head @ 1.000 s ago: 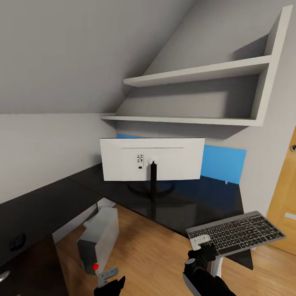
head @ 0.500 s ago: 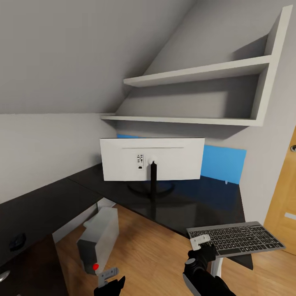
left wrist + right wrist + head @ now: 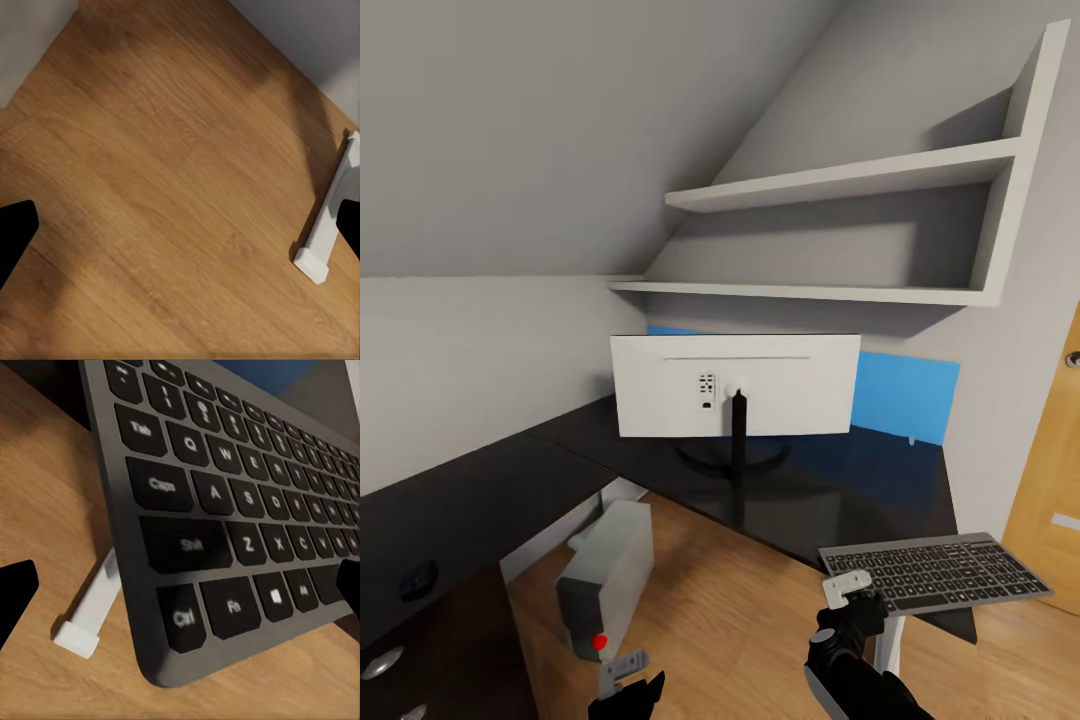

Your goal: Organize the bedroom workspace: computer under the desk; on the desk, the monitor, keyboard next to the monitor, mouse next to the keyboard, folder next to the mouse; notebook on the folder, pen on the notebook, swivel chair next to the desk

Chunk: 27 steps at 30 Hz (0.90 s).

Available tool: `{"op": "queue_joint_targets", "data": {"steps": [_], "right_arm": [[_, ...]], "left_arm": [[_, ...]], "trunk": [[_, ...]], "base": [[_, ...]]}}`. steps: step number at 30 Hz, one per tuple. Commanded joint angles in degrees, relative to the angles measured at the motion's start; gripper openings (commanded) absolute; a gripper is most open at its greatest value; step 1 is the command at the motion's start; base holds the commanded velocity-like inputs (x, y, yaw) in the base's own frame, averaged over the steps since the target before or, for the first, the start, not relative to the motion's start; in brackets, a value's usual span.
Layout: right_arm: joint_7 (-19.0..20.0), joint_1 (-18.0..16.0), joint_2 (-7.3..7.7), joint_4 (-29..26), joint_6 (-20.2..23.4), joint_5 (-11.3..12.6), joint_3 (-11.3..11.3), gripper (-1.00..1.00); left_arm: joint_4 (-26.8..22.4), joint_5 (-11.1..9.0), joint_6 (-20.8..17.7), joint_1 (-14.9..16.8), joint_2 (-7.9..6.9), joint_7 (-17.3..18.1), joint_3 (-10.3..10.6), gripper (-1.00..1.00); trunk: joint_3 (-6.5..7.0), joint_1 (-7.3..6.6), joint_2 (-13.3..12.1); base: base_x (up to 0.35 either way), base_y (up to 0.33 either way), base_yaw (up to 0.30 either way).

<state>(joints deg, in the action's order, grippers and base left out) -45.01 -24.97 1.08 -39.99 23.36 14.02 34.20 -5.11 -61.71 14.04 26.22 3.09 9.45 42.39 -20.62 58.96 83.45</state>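
The monitor [image 3: 735, 385] stands on the glossy black desk [image 3: 660, 465] with its white back toward me. The dark-grey keyboard [image 3: 935, 572] is tilted in the air at the desk's near right corner, over the floor. My right gripper [image 3: 850, 588] sits just below its left end, open, and the keyboard [image 3: 225, 510] fills the space past the spread fingertips [image 3: 15, 592]. The grey computer [image 3: 605, 590] stands on the floor under the desk. My left gripper [image 3: 622, 675] hangs low beside it, open over bare floor. A small dark lump [image 3: 418, 578], perhaps the mouse, rests on the desk's left wing. Folder, notebook, pen and swivel chair are out of view.
White shelves [image 3: 840, 180] hang under the sloped ceiling above the desk. A blue wall panel [image 3: 905, 400] sits behind the monitor. A wooden door [image 3: 1050, 500] is at the right. The desk's white leg [image 3: 890, 650] stands by my right arm, and round drawer knobs [image 3: 380, 662] are at the lower left.
The keyboard has dropped from a raised, tilted pose to a lower, still tilted one at the desk corner. Both arms have stayed still. The head camera has shifted slightly.
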Motion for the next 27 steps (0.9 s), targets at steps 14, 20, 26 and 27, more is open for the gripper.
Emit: {"op": "queue_joint_targets", "data": {"steps": [14, 20, 26, 27], "right_arm": [[-0.4, -0.1, 0.08, -0.1, 0.5, 0.4, 0.4, 1.0], [-0.4, -0.1, 0.07, -0.1, 0.5, 0.4, 0.4, 1.0], [-0.5, -0.1, 0.07, -0.2, 0.3, 0.6, 0.3, 1.0], [-0.6, -0.1, 0.06, -0.2, 0.3, 0.6, 0.3, 1.0]], "left_arm": [[0.1, -0.6, 0.2, 0.1, -0.01, 0.3, 0.4, 1.0], [0.1, -0.6, 0.2, 0.1, -0.01, 0.2, 0.4, 1.0], [0.2, -0.7, 0.2, 0.1, -0.03, 0.2, 0.3, 1.0], [0.2, -0.7, 0.1, 0.1, -0.05, 0.2, 0.3, 1.0]], "trunk": [[-0.07, 0.0, 0.0], [-0.07, 0.0, 0.0], [-0.07, 0.0, 0.0], [-0.07, 0.0, 0.0]], "base": [[-0.066, 0.003, 0.0], [-0.143, 0.0, 0.0], [-0.023, 0.0, 0.0], [-0.006, 0.0, 0.0]]}}
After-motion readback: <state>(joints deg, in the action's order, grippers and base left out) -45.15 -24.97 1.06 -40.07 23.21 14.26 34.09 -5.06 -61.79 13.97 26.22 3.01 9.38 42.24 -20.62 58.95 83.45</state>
